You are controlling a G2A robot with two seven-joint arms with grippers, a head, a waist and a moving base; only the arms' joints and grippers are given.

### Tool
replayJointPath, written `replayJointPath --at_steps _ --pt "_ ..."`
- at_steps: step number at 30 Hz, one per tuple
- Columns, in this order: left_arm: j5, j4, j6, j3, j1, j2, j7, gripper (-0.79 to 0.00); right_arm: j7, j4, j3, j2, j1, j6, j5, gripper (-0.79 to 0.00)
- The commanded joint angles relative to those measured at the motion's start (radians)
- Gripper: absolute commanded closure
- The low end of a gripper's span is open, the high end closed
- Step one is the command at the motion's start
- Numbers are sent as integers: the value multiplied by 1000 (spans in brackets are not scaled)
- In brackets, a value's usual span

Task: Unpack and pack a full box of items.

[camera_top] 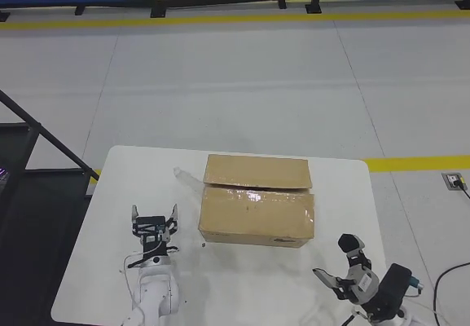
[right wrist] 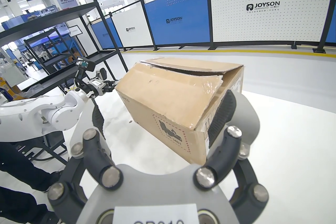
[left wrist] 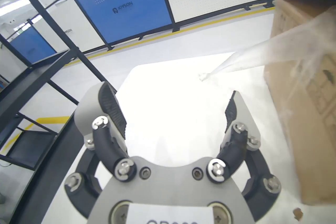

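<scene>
From the top view, the cardboard box (camera_top: 255, 208) stands in the middle of the white table (camera_top: 243, 277), with its top flaps folded down. The left gripper (camera_top: 155, 212) is just beside the box on its left side, not touching it, and its fingers are spread apart with nothing between them. The right gripper (camera_top: 334, 257) is near the table's front right corner, apart from the box, and its fingers are also spread.

In the left wrist view, the left gripper (left wrist: 169, 96) is wide apart over the bare table (left wrist: 170, 72). The box (left wrist: 302, 83) rises close at one side of it. A thin strip of clear tape (left wrist: 236, 62) stretches from the box down to the table top.

In the right wrist view, the right gripper (right wrist: 162, 107) is spread and holds nothing. The box (right wrist: 170, 88) is in front of it on the table (right wrist: 262, 114). A dark gap shows between the box's flaps. The left gripper (right wrist: 105, 84) is seen beyond the box's far corner.
</scene>
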Motion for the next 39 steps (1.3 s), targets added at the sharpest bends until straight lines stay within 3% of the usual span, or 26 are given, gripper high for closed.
replayJointPath --at_steps 1,5,17,22,33,39 --pt "28 37 -7 -6 -23 2 25 -785 -12 2 3 0 -9 1 -7 -785" --pt "135 105 5 5 -57 5 54 -785 -38 3 9 0 -23 3 -17 -785" --pt "167 123 -1 15 -69 4 36 -785 -58 -16 11 0 -33 18 -47 -785" --pt "154 232 -53 44 -166 -6 29 -785 -26 -35 -1 1 -7 15 -60 -785" --pt "134 521 -60 146 -361 -53 44 -785 -33 -43 6 2 -40 27 -68 -785" --pt "37 613 -1 182 -430 -95 87 -785 -42 -46 13 2 -62 28 -72 -785"
